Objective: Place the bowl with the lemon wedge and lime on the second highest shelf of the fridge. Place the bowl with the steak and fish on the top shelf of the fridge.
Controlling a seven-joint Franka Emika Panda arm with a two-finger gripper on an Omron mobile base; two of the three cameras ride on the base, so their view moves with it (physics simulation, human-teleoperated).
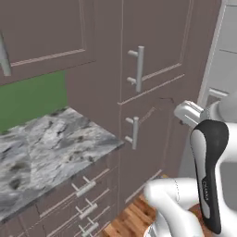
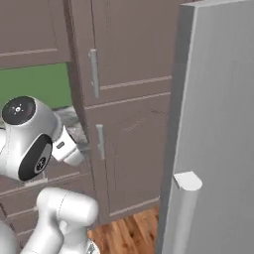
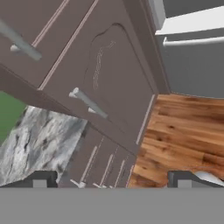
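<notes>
My gripper is open, its two dark fingertips standing wide apart with nothing between them. It hangs in the air in front of the tall brown cabinet doors and looks down past them to the wood floor. The grey fridge stands to the right of the cabinet, with a pale handle on its front. The same fridge rises at the right edge of the left base view and lies at the top right of the hand view as the fridge's open inside. A white shelf shows inside it.
A grey marble counter with drawers under it runs on the left below a green wall. Bar handles stick out of the tall cabinet doors. My own white arm crosses the lower right.
</notes>
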